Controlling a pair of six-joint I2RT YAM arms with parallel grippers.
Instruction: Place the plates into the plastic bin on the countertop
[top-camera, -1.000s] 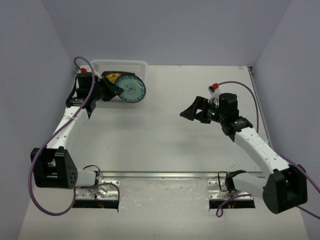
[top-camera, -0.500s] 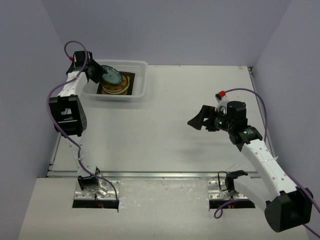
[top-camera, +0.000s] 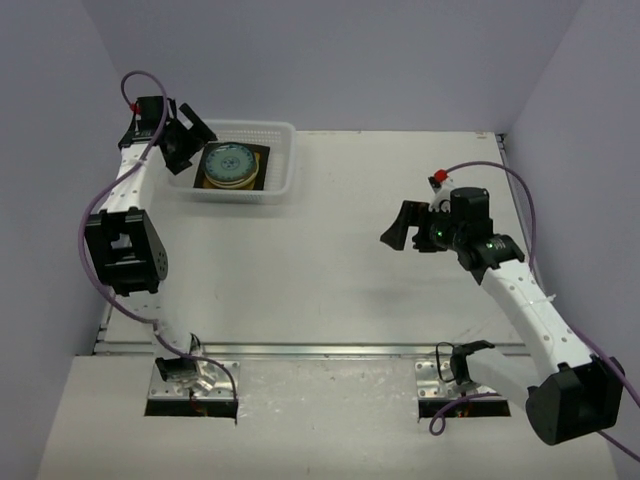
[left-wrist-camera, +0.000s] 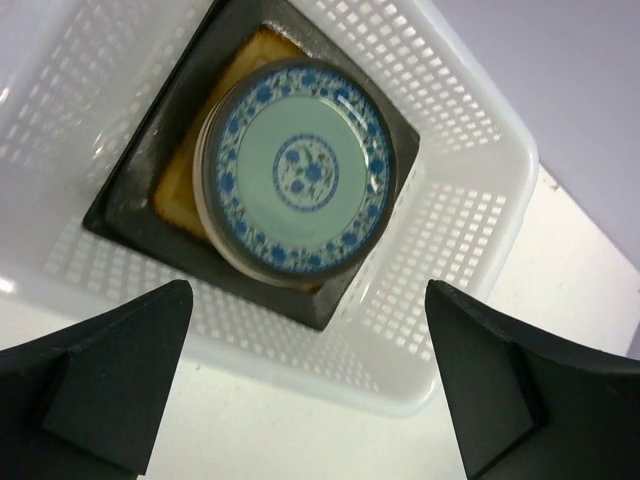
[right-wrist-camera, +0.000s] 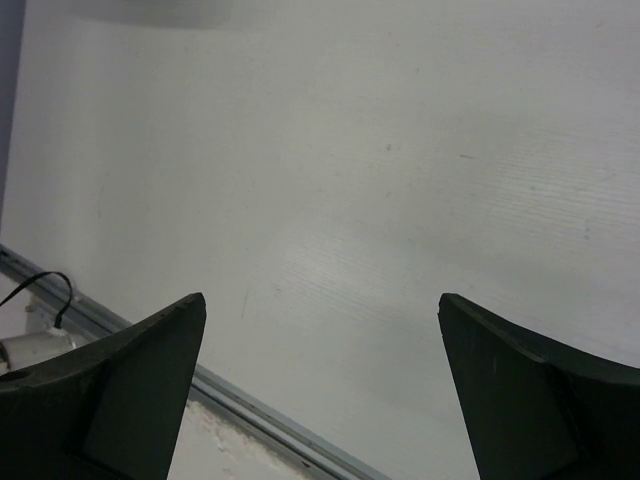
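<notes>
The plastic bin (top-camera: 286, 165) stands at the back left of the countertop (top-camera: 330, 260). Inside it lies a stack of plates with a blue patterned plate (top-camera: 228, 162) on top. In the left wrist view this blue patterned plate (left-wrist-camera: 300, 172) rests flat on a cream plate and a dark-rimmed square plate (left-wrist-camera: 135, 215) with an amber centre. My left gripper (top-camera: 192, 142) hovers open at the bin's left end, holding nothing, and in its own view the left gripper (left-wrist-camera: 308, 290) stands over the bin's rim (left-wrist-camera: 400, 395). My right gripper (top-camera: 398, 228) is open and empty above bare countertop (right-wrist-camera: 400, 150).
A metal rail (top-camera: 320, 349) runs along the countertop's near edge, also seen as the rail (right-wrist-camera: 250, 415) under the right gripper. Grey walls close off the left, back and right sides. Purple cables trail from both arms.
The left gripper opened and let go of the blue patterned plate, which now lies flat on the stack in the bin. The left arm drew back leftward. The right arm shifted slightly right.
</notes>
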